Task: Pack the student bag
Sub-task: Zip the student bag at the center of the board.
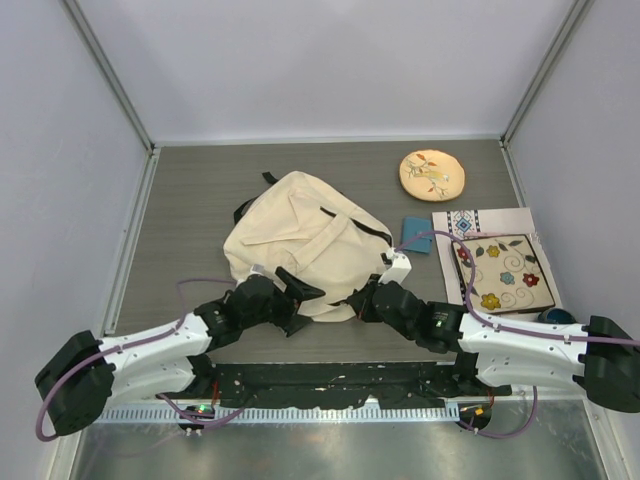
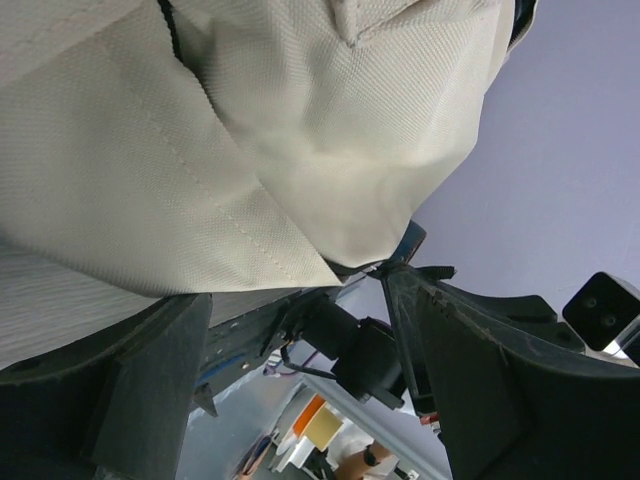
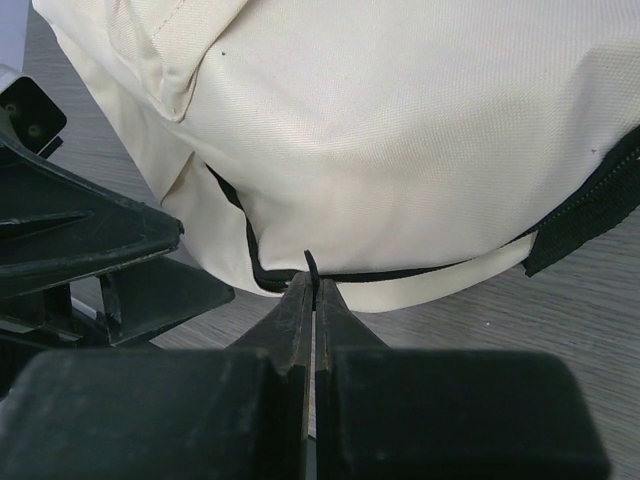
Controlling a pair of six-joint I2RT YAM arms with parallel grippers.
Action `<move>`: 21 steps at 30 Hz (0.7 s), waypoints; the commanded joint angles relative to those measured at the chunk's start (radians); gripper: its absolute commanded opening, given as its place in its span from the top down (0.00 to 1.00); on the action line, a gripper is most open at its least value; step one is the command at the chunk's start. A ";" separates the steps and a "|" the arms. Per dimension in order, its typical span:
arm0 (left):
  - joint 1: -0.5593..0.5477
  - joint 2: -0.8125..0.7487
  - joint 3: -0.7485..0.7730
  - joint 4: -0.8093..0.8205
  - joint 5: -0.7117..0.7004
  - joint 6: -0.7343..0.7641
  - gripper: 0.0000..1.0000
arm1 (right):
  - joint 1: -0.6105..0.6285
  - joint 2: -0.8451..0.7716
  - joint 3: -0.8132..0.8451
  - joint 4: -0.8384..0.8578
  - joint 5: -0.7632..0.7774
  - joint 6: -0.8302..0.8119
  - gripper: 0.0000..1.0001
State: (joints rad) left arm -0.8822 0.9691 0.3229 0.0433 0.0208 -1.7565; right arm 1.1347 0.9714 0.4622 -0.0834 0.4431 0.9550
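The student bag [image 1: 300,240], a large cream fabric backpack with black straps, lies in the middle of the table. My left gripper [image 1: 298,298] is at its near edge. In the left wrist view the left gripper [image 2: 300,290] is open just below the bag's cloth [image 2: 250,130], with nothing between its fingers [image 2: 470,370]. My right gripper [image 1: 366,300] reaches the bag's near right edge. The right wrist view shows the right gripper [image 3: 313,282] shut on a thin black zipper pull [image 3: 311,262] on the zip line along the bag [image 3: 400,130].
A round tan embroidered disc [image 1: 432,175] lies at the back right. A small blue item [image 1: 415,233] sits beside the bag. A floral mat [image 1: 505,272] rests on a white patterned sheet [image 1: 490,220] at the right. Grey walls close in the table on both sides.
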 commanded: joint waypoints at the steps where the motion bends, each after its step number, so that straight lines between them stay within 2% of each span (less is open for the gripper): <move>1: -0.004 0.075 0.021 0.176 -0.009 -0.035 0.15 | -0.003 -0.013 0.024 0.056 0.017 -0.012 0.99; 5: -0.004 0.166 0.022 0.274 -0.012 -0.034 0.20 | -0.003 -0.020 0.021 0.063 0.008 -0.015 0.99; 10: -0.004 0.276 0.024 0.378 -0.004 -0.040 0.32 | -0.001 -0.034 0.009 0.065 -0.003 -0.013 0.99; 14: -0.003 0.316 0.024 0.400 -0.012 -0.032 0.52 | -0.003 -0.049 0.000 0.068 -0.014 -0.013 0.99; 21: 0.000 0.332 -0.001 0.418 -0.055 -0.015 0.72 | -0.003 -0.079 -0.019 0.077 -0.018 -0.019 0.99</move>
State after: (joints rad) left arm -0.8845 1.2980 0.3233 0.3733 0.0166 -1.7824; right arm 1.1301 0.9287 0.4438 -0.0700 0.4271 0.9440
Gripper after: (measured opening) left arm 0.325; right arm 0.038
